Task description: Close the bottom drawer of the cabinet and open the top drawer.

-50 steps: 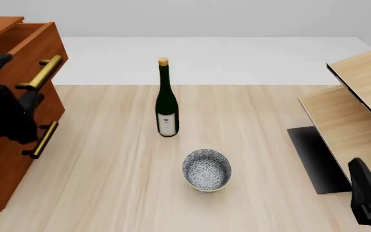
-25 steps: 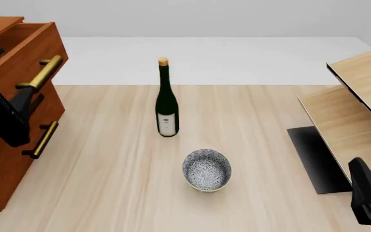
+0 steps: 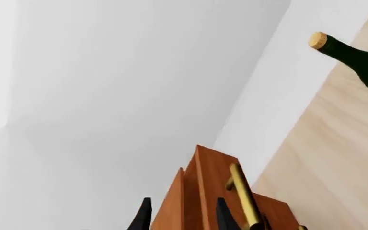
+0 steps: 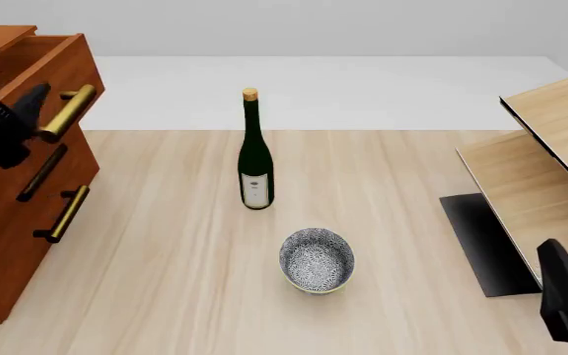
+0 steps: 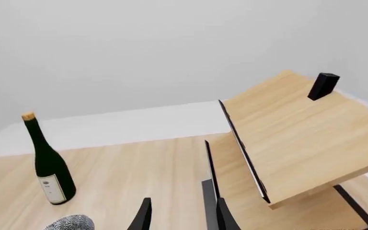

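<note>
The reddish-brown cabinet [image 4: 8,222] stands at the table's left edge. Its top drawer [image 4: 62,66] is pulled out, brass handle [image 4: 70,111] forward. The bottom drawer [image 4: 12,255] sits flush with the middle one, its brass handle [image 4: 65,214] showing. My left gripper [image 4: 8,118] hovers open beside the top drawer's handle. In the left wrist view the left gripper [image 3: 182,219] has the drawer's front panel [image 3: 200,191] between its fingertips [image 3: 143,218] and the handle [image 3: 243,194] just outside them. My right gripper [image 4: 552,259] rests open at the near right, also seen open as the right gripper [image 5: 180,218].
A dark green wine bottle [image 4: 255,159] stands mid-table, with a patterned bowl [image 4: 316,259] in front of it. Pale plywood boards [image 4: 550,163] lean over a black mat [image 4: 481,240] on the right. The bottle [image 5: 48,165] and boards [image 5: 293,139] show in the right wrist view.
My left gripper has risen from the middle drawer's level to the top drawer's handle, uncovering the middle handle. The drawers and the right arm have not moved.
</note>
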`<state>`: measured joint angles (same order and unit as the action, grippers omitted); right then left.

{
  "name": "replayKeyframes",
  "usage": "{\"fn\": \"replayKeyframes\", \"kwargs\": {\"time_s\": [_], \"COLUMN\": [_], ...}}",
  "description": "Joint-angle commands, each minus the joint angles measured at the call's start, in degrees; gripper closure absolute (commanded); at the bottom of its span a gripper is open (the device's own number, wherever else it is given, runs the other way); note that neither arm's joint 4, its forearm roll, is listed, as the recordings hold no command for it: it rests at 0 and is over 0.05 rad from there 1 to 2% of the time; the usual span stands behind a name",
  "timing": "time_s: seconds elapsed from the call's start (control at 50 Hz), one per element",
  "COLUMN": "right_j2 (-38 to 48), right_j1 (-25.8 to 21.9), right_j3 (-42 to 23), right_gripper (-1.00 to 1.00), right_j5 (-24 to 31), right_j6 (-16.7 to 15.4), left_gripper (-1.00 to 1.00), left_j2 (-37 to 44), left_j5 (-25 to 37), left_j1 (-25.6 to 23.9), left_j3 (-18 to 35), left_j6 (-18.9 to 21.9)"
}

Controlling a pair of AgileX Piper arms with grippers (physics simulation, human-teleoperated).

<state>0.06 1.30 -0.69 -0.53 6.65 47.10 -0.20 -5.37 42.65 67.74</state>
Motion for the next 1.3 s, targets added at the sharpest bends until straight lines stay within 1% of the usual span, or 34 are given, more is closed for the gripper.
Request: {"fn": "replayKeyframes", "kwargs": {"time_s": [0.02,0.06,0.12,0.14,0.18,0.2,0.24,0.28,0.3,0.34,0.38,0.4,0.44,0.46,0.5,0.54,0.56,0.6,0.64,0.66,0.68,0.72,0.76,0.78,0.82,0.86,0.88,0.92,0.96,1.06,1.12,1.18,1.24,1.3], "right_j2": [0.0,0.0,0.0,0.0,0.0,0.0,0.0,0.0,0.0,0.0,0.0,0.0,0.0,0.0,0.0,0.0,0.0,0.0,0.0,0.0,0.0,0.0,0.0,0.0,0.0,0.0,0.0,0.0,0.0,0.0,0.0,0.0,0.0,0.0], "right_j1": [0.3,0.6,0.8,0.9,0.8,0.7,0.6,0.4,0.4,0.3,0.3,0.3,0.4,0.4,0.5,0.5,0.4,0.4,0.5,0.5,0.7,0.7,0.6,0.6,0.5,0.5,0.4,0.3,0.2,0.4,0.4,0.2,0.2,0.3], "right_j3": [-0.1,-0.2,-0.1,-0.1,-0.1,-0.2,-0.2,-0.2,-0.1,-0.2,-0.1,-0.2,-0.2,-0.2,-0.2,-0.2,-0.2,-0.2,-0.2,-0.2,-0.3,-0.3,-0.3,-0.3,-0.3,-0.2,-0.2,-0.2,-0.3,-0.2,-0.2,-0.2,-0.2,-0.2], "right_gripper": [-1.00,-1.00,-1.00,-1.00,-1.00,-1.00,-1.00,-1.00,-1.00,-1.00,-1.00,-1.00,-1.00,-1.00,-1.00,-1.00,-1.00,-1.00,-1.00,-1.00,-1.00,-1.00,-1.00,-1.00,-1.00,-1.00,-1.00,-1.00,-1.00,-1.00,-1.00,-1.00,-1.00,-1.00], "right_j5": [-0.1,-0.1,-0.2,-0.2,-0.2,-0.2,-0.3,-0.3,-0.3,-0.3,-0.3,-0.3,-0.3,-0.3,-0.3,-0.3,-0.4,-0.3,-0.3,-0.3,-0.3,-0.4,-0.3,-0.4,-0.3,-0.4,-0.4,-0.4,-0.4,-0.4,-0.4,-0.4,-0.4,-0.4], "right_j6": [1.7,2.0,2.2,2.3,2.4,2.5,2.4,2.5,2.4,2.5,2.5,2.5,2.6,2.6,2.6,2.6,2.6,2.6,2.6,2.6,2.5,2.5,2.4,2.4,2.4,2.4,2.4,2.3,2.3,2.2,2.1,2.1,2.1,2.1], "left_gripper": [-1.00,-1.00,-1.00,-1.00,-1.00,-1.00,-1.00,-1.00,-1.00,-1.00,-1.00,-1.00,-1.00,-1.00,-1.00,-1.00,-1.00,-1.00,-1.00,-1.00,-1.00,-1.00,-1.00,-1.00,-1.00,-1.00,-1.00,-1.00,-1.00,-1.00,-1.00,-1.00,-1.00,-1.00], "left_j2": [2.3,3.2,2.9,4.0,3.9,7.7,6.6,8.1,7.4,9.0,8.6,8.7,8.3,9.3,7.0,7.5,8.6,8.7,11.5,10.5,10.4,11.1,11.6,11.6,12.8,12.7,14.0,14.1,14.9,14.5,15.4,15.0,16.0,15.6], "left_j5": [7.6,10.3,9.5,12.1,11.8,18.6,16.7,20.9,20.0,24.5,24.5,25.9,25.7,27.9,25.2,26.9,29.3,30.5,35.8,34.7,35.2,36.0,36.6,37.0,39.4,39.6,41.1,41.0,41.9,39.6,39.7,38.7,39.2,38.5], "left_j1": [0.6,0.4,1.1,0.6,3.0,-2.3,0.7,0.2,1.3,0.5,0.8,1.6,1.2,1.7,3.3,2.6,3.0,2.7,0.5,2.4,5.1,2.4,5.6,2.9,2.1,3.2,2.4,2.2,1.2,3.4,2.8,3.3,3.6,4.9], "left_j3": [7.9,11.4,10.9,13.3,14.2,18.5,17.5,22.6,21.8,26.8,26.5,28.6,27.8,30.0,26.3,27.2,29.7,30.1,35.1,34.1,34.5,35.3,34.9,35.3,37.2,38.3,39.5,39.4,40.0,36.6,35.1,33.7,33.2,32.2], "left_j6": [-7.7,-12.5,-12.7,-16.0,-17.1,-23.8,-22.0,-27.5,-25.8,-32.1,-31.5,-33.9,-32.6,-36.2,-30.9,-32.5,-36.5,-36.6,-45.0,-43.0,-43.7,-45.2,-44.4,-45.5,-49.9,-51.5,-54.7,-55.1,-59.4,-59.9,-63.3,-62.8,-66.7,-66.5]}}
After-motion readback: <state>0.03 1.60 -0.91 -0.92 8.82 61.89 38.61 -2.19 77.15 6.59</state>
